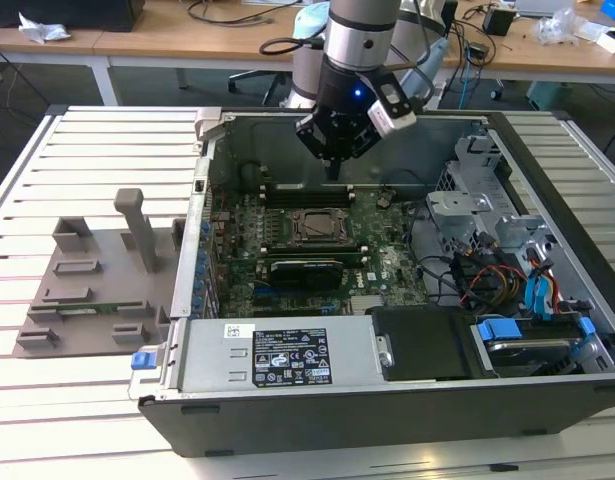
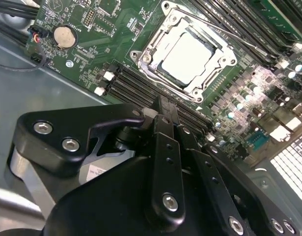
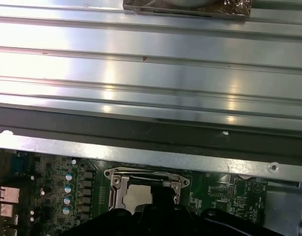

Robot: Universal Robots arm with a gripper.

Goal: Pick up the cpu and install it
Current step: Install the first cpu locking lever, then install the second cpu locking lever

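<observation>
The cpu (image 2: 187, 54), a small silvery square plate, lies flat inside the metal-framed socket (image 2: 155, 37) on the green motherboard (image 1: 367, 265). It also appears in the first wrist view as a pale square cpu (image 3: 138, 195) in the socket frame. My gripper (image 1: 333, 170) hangs above the board at the far side of the open computer case (image 1: 387, 400), a little beyond the socket (image 1: 317, 228). In the second wrist view the black fingers (image 2: 163, 128) stand pressed together with nothing between them, clear of the chip.
A grey plastic tray (image 1: 97, 290) with raised blocks lies on the slatted table at the exterior view's left. Inside the case are memory slots (image 1: 302, 195), a labelled metal box (image 1: 287, 355), cables (image 1: 487, 275) and a drive cage (image 1: 467, 200). Desks stand behind.
</observation>
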